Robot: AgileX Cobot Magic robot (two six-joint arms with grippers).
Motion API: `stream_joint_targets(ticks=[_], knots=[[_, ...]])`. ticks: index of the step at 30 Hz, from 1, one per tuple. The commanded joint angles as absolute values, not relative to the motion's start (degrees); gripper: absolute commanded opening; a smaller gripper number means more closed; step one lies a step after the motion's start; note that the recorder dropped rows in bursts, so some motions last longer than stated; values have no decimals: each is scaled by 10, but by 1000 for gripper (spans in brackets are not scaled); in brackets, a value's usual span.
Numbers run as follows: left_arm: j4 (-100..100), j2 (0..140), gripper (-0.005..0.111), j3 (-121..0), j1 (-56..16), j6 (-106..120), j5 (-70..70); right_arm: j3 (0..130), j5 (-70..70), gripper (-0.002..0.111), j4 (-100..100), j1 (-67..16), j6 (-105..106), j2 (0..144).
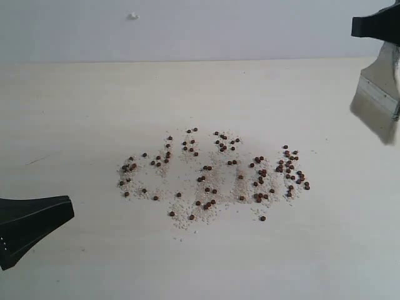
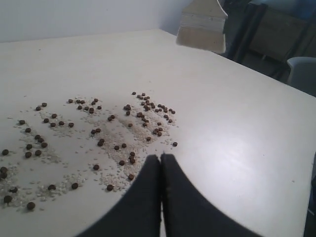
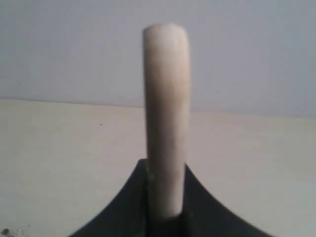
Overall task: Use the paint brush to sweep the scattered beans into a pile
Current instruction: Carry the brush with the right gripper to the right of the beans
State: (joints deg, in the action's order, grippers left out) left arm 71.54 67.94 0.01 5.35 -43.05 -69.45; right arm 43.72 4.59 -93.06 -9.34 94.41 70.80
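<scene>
Exterior view: dozens of tiny round dark reddish-brown beans (image 1: pixel 208 167), mixed w/ whitish grains, lie in a wide loose patch mid-table. No pile yet. Your right gripper (image 1: pixel 375 26) is clenched on the pale wooden handle of the wide flat paint brush (image 1: pixel 379 94). The brush hangs bristles-down to the right of the patch, looks clear of the pale table (image 1: pixel 94 112) imo. Left gripper (image 2: pixel 161 159) is clamped shut, empty, off the patch's left side. Tip: land the bristles just outside the rightmost beans w/ light contact, then short slow strokes toward centre. Too fast & they'll prob roll off.
</scene>
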Motion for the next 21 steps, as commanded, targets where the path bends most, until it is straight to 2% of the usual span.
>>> stream_joint_targets(ticks=[1, 3, 8, 11, 15, 21], knots=[[716, 677, 0, 0, 55, -435, -700, 450, 76, 0, -812, -93, 866, 672], [716, 677, 0, 0, 55, -435, -700, 451, 125, 0, -716, -93, 737, 659], [716, 677, 0, 0, 55, -435, -700, 405, 214, 0, -258, -93, 172, 614], [716, 677, 0, 0, 55, -435, -700, 358, 284, 0, -47, -93, -79, 606], [716, 677, 0, 0, 55, -435, -700, 309, 342, 0, 28, -93, -183, 622], [716, 677, 0, 0, 55, -434, -700, 251, 410, 0, 10, -93, -187, 659]])
